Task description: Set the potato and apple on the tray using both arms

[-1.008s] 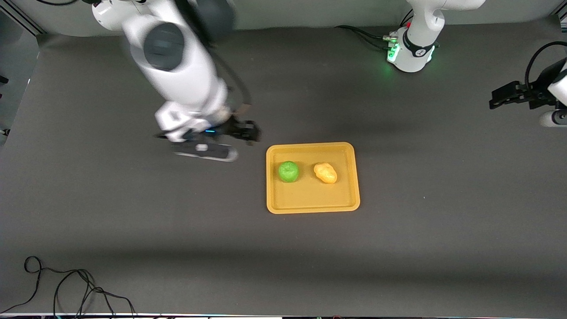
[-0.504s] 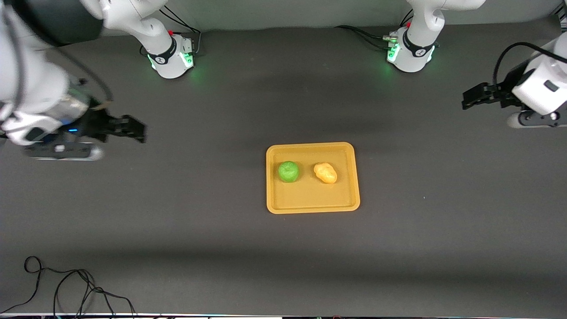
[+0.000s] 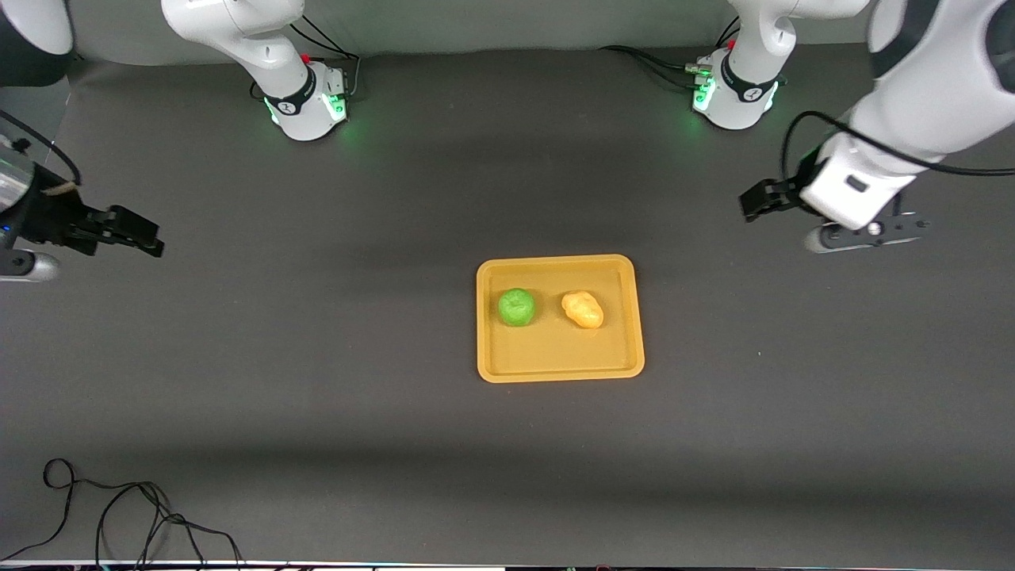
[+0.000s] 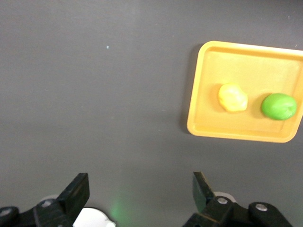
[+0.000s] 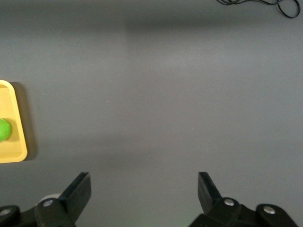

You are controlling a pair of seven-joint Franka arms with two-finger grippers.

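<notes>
The right arm has swung away from the tray (image 3: 560, 368) and the left arm toward it since a second ago: we see the right gripper (image 3: 147, 238) now over the table's edge at the right arm's end, and the left gripper (image 3: 752, 202) over the table toward the left arm's end. Each gripper's fingers stand wide apart, holding nothing. We find the apple (image 3: 516, 307) and the potato (image 3: 583, 309) side by side on the tray, apart, the apple toward the right arm's end.
</notes>
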